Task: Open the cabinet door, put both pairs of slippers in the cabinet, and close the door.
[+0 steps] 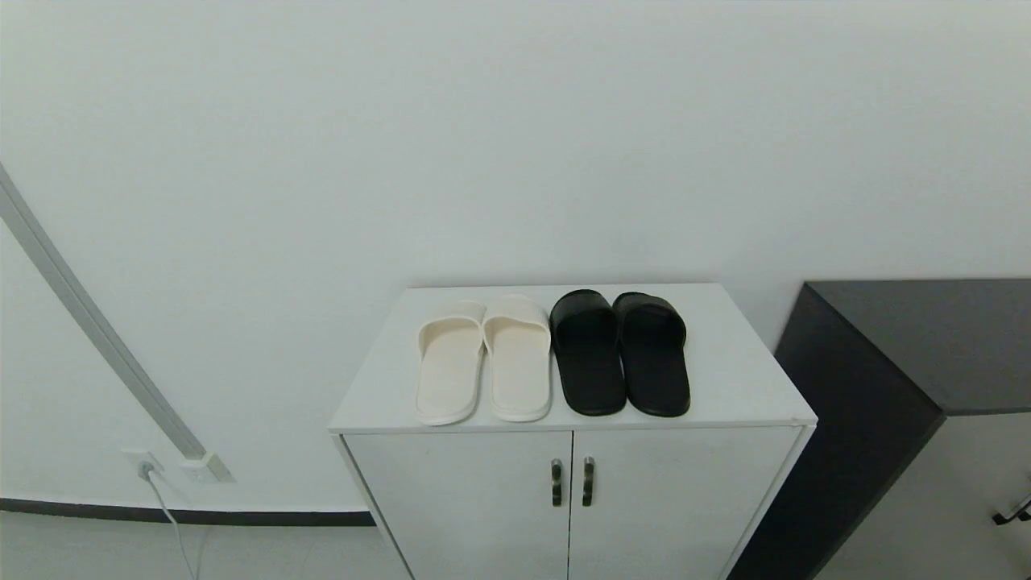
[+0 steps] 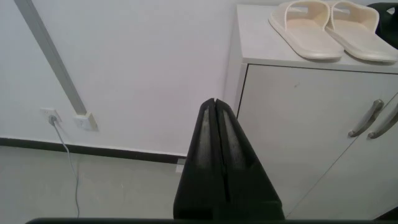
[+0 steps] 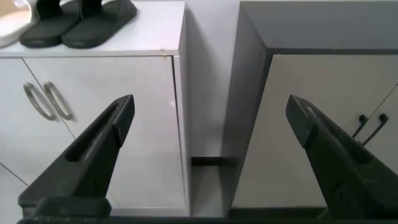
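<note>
Head view has the white two-door wooden cabinet straight ahead, both doors shut, so what is inside is hidden. On its flat top lie a pair of cream rubber slippers and, touching them on my right, a pair of black rubber slippers. All heels point toward me, which I judge makes them easy to lift once a door is open. The two metal bar handles stand side by side at the middle seam. My left jaws are pressed together and hold nothing, low beside the cabinet's left edge. My right jaws gape wide and are empty, facing the gap between the white cabinet and a dark grey cabinet. Nothing is stowed yet.
</note>
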You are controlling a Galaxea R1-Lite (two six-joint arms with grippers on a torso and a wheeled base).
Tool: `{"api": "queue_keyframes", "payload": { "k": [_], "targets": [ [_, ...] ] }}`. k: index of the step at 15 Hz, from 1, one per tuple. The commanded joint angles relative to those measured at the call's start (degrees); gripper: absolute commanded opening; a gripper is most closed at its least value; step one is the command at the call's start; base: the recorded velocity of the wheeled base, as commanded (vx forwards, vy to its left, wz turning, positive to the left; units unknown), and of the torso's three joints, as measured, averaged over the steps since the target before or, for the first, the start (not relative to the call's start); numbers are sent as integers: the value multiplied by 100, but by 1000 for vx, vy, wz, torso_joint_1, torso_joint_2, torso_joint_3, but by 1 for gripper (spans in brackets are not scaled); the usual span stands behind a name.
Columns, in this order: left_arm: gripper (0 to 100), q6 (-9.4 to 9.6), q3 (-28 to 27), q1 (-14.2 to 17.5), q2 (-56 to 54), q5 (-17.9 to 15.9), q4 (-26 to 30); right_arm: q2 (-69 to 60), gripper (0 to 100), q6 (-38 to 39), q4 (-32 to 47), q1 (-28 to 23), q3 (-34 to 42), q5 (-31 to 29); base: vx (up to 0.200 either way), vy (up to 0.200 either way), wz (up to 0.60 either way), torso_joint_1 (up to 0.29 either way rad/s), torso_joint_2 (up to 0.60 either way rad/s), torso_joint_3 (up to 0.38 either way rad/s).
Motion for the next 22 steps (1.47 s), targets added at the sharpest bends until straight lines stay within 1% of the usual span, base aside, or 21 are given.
{"api": "queue_keyframes", "payload": {
  "k": [1,2,3,4,5,7,8,9,10,11,12,13,14,15,17,19,20,22],
  "targets": [
    [0,5,0,2,0,1,-1,597,100,111,-75,38,10,10,0,0,0,0,0,0],
    [0,5,0,2,0,1,-1,975,100,1033,-347,125,-772,10,0,0,0,0,0,0],
    [0,5,0,2,0,1,-1,1599,100,1569,-128,249,-1458,-16,0,0,0,0,0,0],
    [0,5,0,2,0,1,-1,1854,100,822,39,292,-1405,54,0,0,0,0,0,0],
    [0,5,0,2,0,1,-1,2100,100,436,92,398,-1300,195,0,0,0,0,0,0],
    [0,14,0,2,0,-8,8,3251,100,260,31,714,-1335,801,0,0,0,0,0,0],
    [0,14,0,2,0,-8,-1,3954,100,84,-93,960,-1520,854,0,0,0,0,0,0],
    [0,14,0,2,0,-8,-1,4614,100,128,-391,1347,-1695,837,0,0,0,0,0,0],
    [0,14,0,2,0,-8,-1,4956,100,242,-611,1593,-1792,810,0,0,0,0,0,0],
    [0,5,0,2,0,1,-1,5853,100,805,-1314,2393,-1994,309,0,0,0,0,0,0],
    [0,14,0,2,0,-8,8,6459,100,1086,-1789,3035,-2082,-227,0,0,0,0,0,0],
    [0,14,0,2,0,-8,-1,7031,100,1376,-2316,3430,-2249,-596,0,0,0,0,0,0],
    [0,14,0,2,0,-8,-1,7391,100,1508,-2615,3509,-2363,-658,0,0,0,0,0,0],
    [0,14,0,2,0,-8,-1,7953,100,1552,-3046,3536,-2645,-702,0,0,0,0,0,0],
    [0,14,0,2,0,-8,-1,8472,100,1605,-3186,3588,-3102,-895,0,0,0,0,0,0],
    [0,14,0,2,0,-8,8,9131,100,1860,-3169,3922,-3928,-1501,0,0,0,0,0,0],
    [0,14,0,2,0,-8,8,9307,100,1886,-3160,4010,-4121,-1686,0,0,0,0,0,0],
    [0,14,0,-6,0,-8,8,10001,100,1921,-3177,4256,-4789,-2301,0,0,0,0,0,0]
  ]
}}
